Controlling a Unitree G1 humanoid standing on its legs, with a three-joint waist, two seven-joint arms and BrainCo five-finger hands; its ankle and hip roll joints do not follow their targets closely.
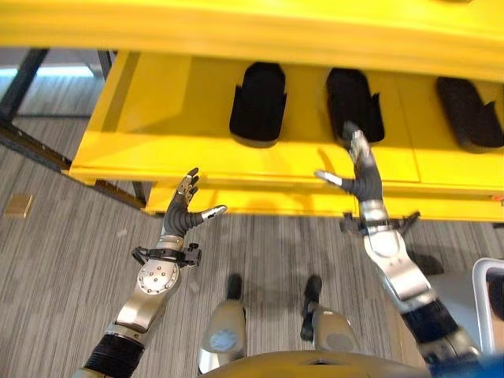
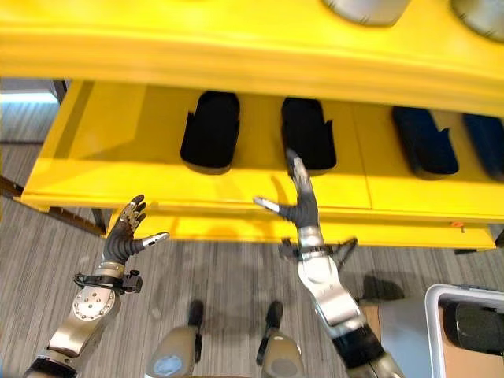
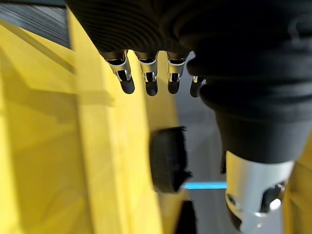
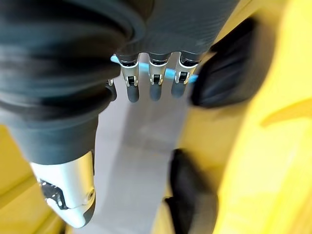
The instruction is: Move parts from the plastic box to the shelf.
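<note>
Several black parts lie on the yellow shelf [image 1: 157, 126]: one at the left [image 1: 258, 102], one in the middle [image 1: 354, 101] and one to the right [image 1: 470, 110]. My right hand [image 1: 361, 175] is open and raised over the shelf's front edge. Its straight fingers reach the near end of the middle part and hold nothing. In the right wrist view its fingers [image 4: 153, 83] point to the left of two black parts [image 4: 226, 66]. My left hand [image 1: 185, 209] is open and empty below the shelf's front left edge. Its fingers [image 3: 146, 80] are straight, with a black part [image 3: 168, 158] beyond them.
A white plastic box [image 2: 433, 323] with a dark part [image 2: 476, 327] inside stands on the floor at the lower right. An upper yellow shelf [image 2: 236, 39] overhangs, with grey objects [image 2: 366, 8] on it. A dark metal frame leg [image 1: 24, 83] is at the far left.
</note>
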